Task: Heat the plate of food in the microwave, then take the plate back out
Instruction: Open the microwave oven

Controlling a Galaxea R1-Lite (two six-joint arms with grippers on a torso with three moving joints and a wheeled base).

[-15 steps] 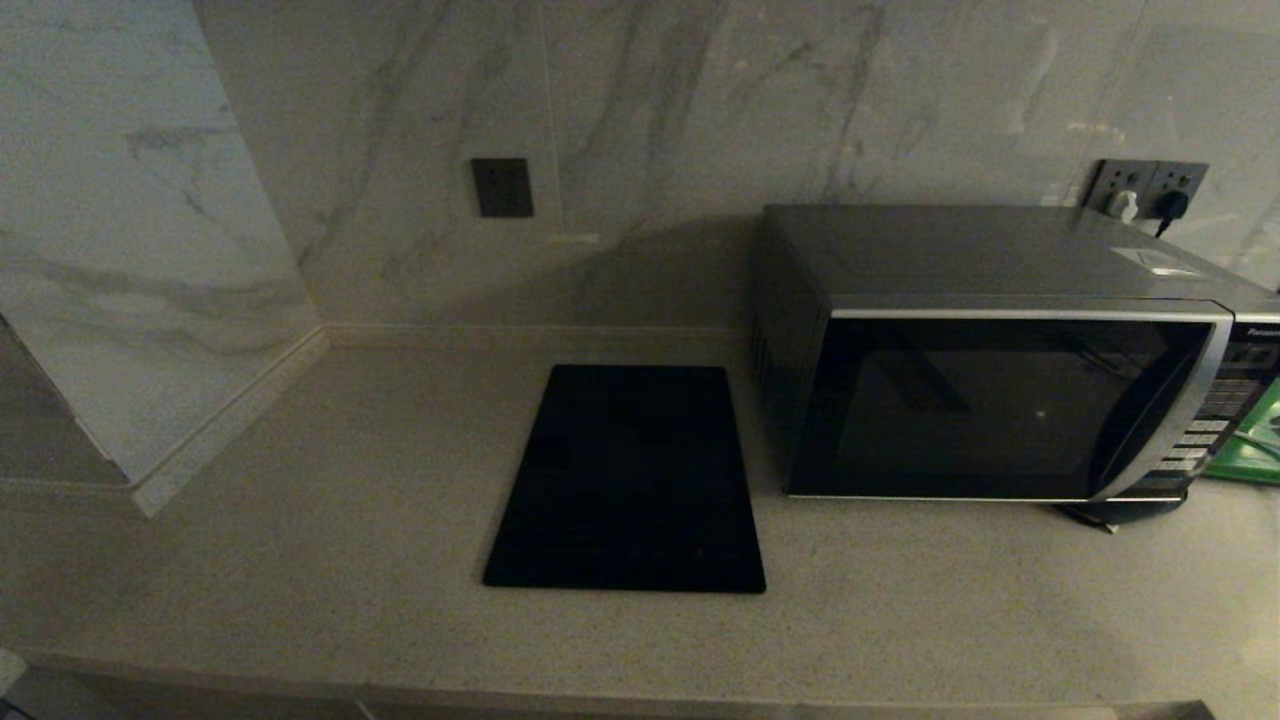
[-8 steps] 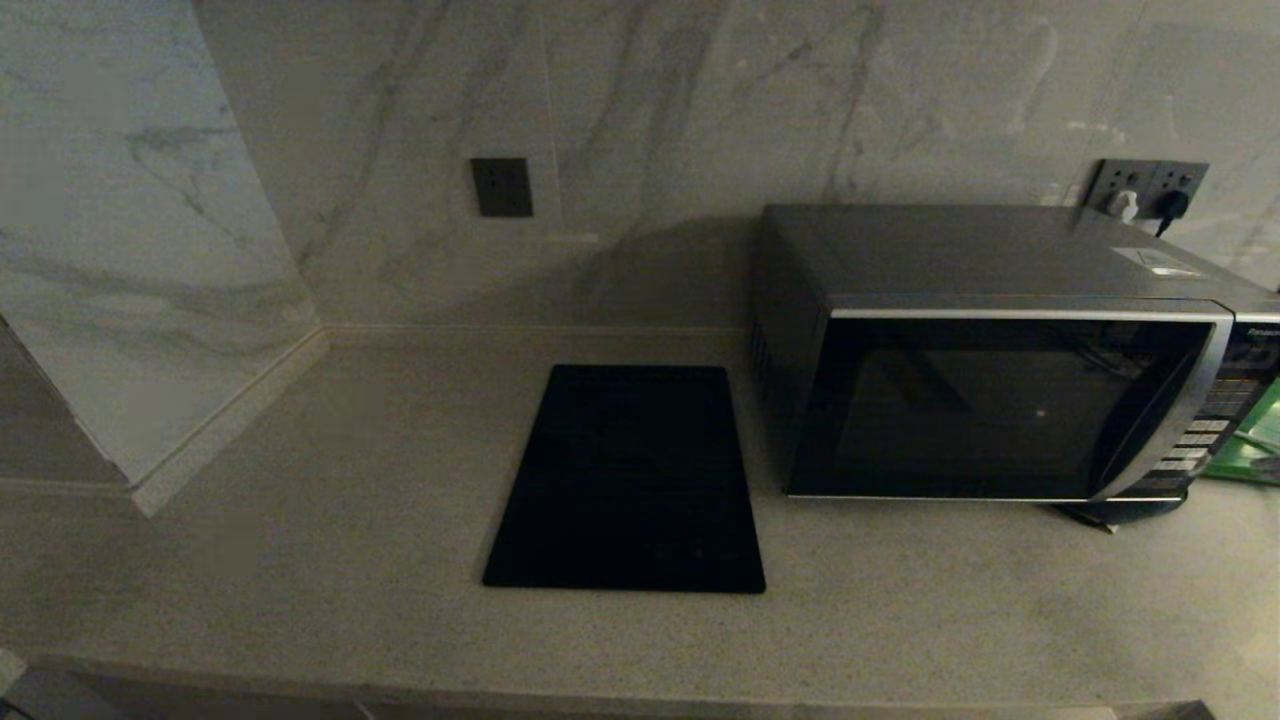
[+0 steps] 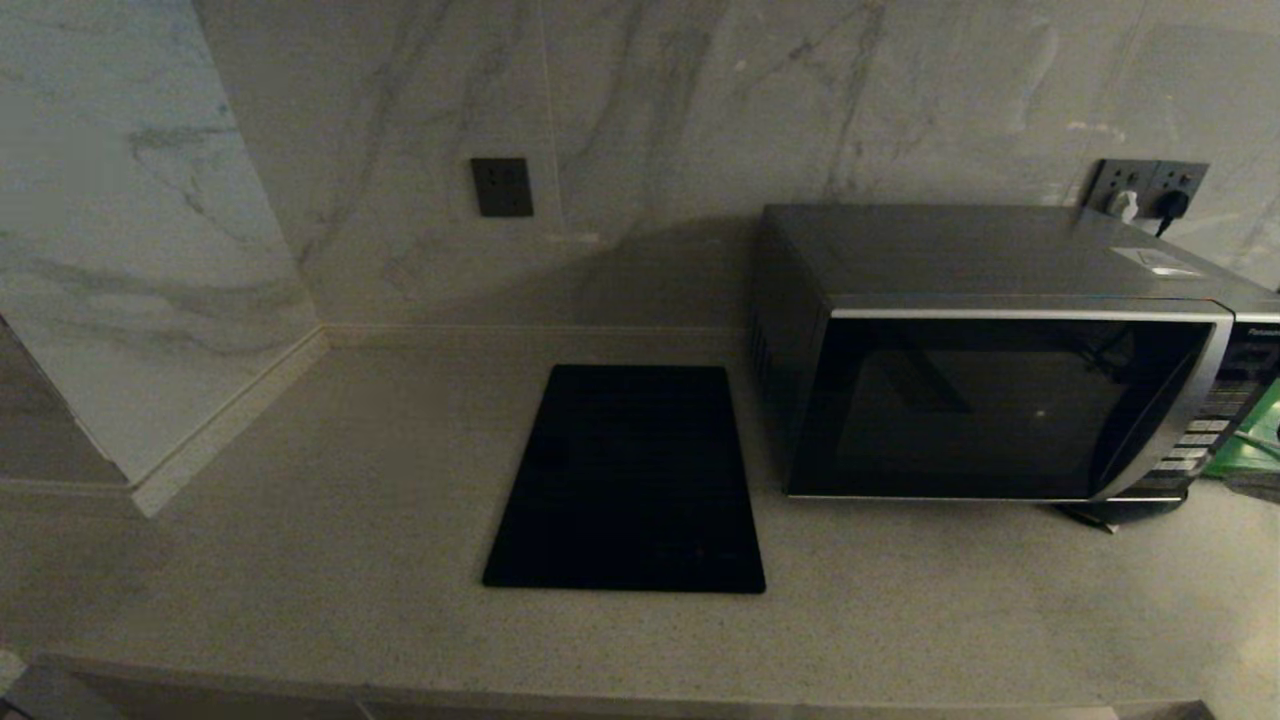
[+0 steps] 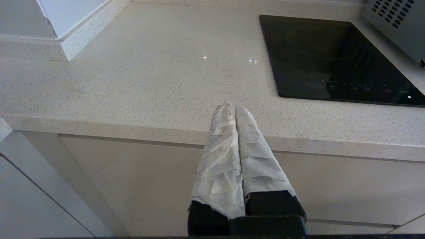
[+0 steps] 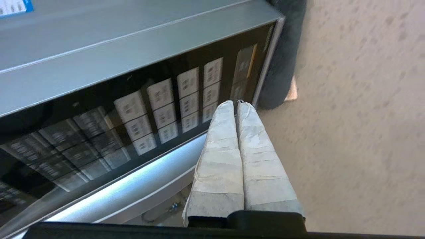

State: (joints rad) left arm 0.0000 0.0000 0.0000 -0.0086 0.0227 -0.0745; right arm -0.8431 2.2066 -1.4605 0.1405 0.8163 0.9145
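The microwave (image 3: pixel 1000 400) stands at the right of the counter with its black glass door closed. The plate of food is out of view. My right gripper (image 5: pixel 236 103) is shut and empty. Its taped fingertips are close in front of the lower end of the microwave's button panel (image 5: pixel 159 106), beside the curved silver trim (image 5: pixel 132 186). My left gripper (image 4: pixel 233 108) is shut on nothing and hangs at the counter's front edge, left of the cooktop. Only the right gripper's fingertips show in the head view, at its right edge.
A flat black cooktop slab (image 3: pixel 630 480) is set into the pale counter (image 3: pixel 300 520) left of the microwave. A marble wall corner (image 3: pixel 150 300) juts out at the left. Wall sockets (image 3: pixel 1145 190) sit behind the microwave. Something green (image 3: pixel 1250 440) lies at its right.
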